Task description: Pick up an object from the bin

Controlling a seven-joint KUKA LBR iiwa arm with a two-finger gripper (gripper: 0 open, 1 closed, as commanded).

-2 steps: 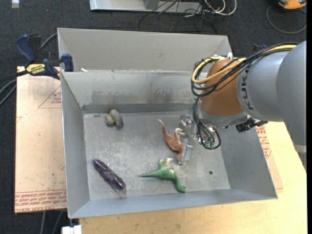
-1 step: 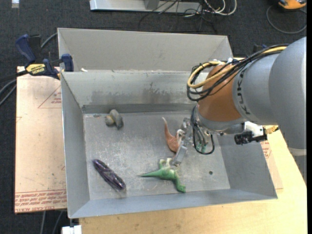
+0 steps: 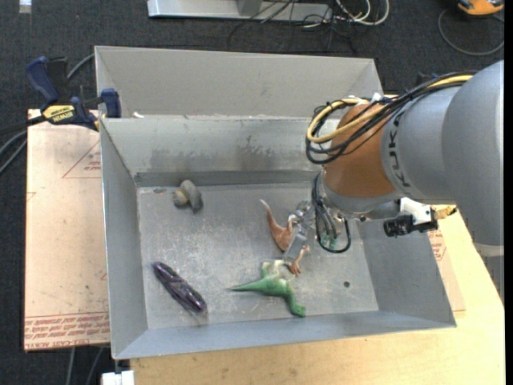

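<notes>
The gripper [image 3: 300, 237] is low in the grey metal bin [image 3: 120, 239], right of centre, apparently touching an orange-brown plastic dinosaur figure [image 3: 278, 229]. Whether it is wide or closed cannot be told. A green plastic dinosaur [image 3: 274, 285] lies just beside it, towards the front wall.

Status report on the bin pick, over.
Gripper down in the bin, centre-right, beside the orange-brown dinosaur toy. Green dinosaur toy close, just nearer the front wall. Purple oblong and grey lump at view's left, clear.
</notes>
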